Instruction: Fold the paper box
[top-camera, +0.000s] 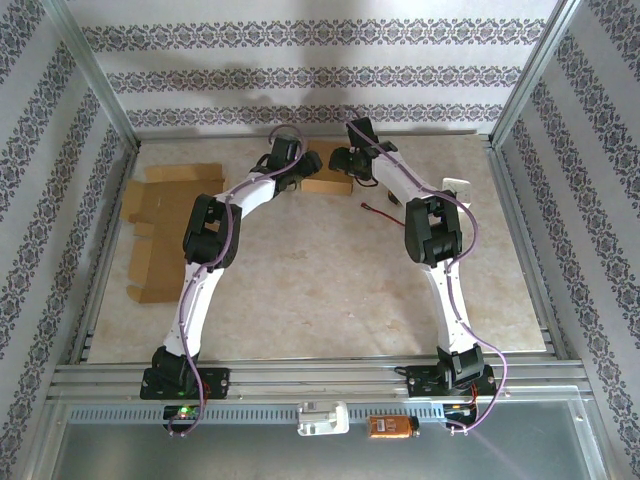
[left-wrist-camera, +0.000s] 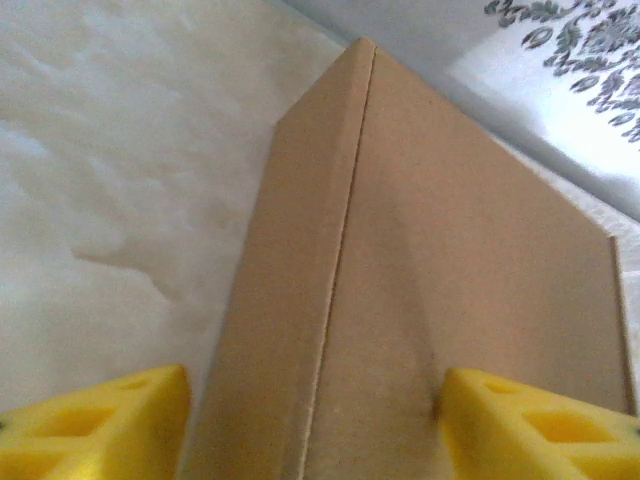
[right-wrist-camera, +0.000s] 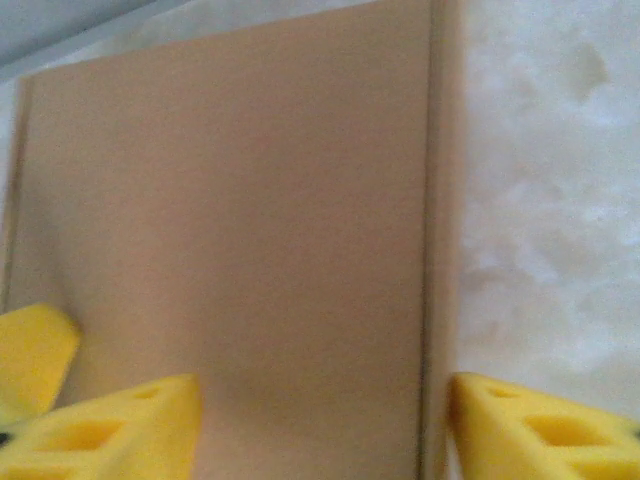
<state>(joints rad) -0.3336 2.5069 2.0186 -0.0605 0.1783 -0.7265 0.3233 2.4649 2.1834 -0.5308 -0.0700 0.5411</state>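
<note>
Top external view: the paper box (top-camera: 326, 184) sits at the far middle of the table (top-camera: 320, 300), between both arm tips, with broad bare tabletop nearer.
Left edge: flat cardboard sheets (top-camera: 165, 215) lie by the left rail, well apart from the box.
Left gripper (left-wrist-camera: 315, 420): yellow fingers spread wide, straddling the box's creased corner, not clamped.
Right gripper (right-wrist-camera: 325, 425): jaws equally wide over a flat panel, gripping nothing.
Surfaces: smooth matte brown card, one crisp fold line, and pale mottled stone-look tabletop.

light: bright, even overhead — soft shadows | wrist views: blurred up close — the table's mottling still shows
</note>
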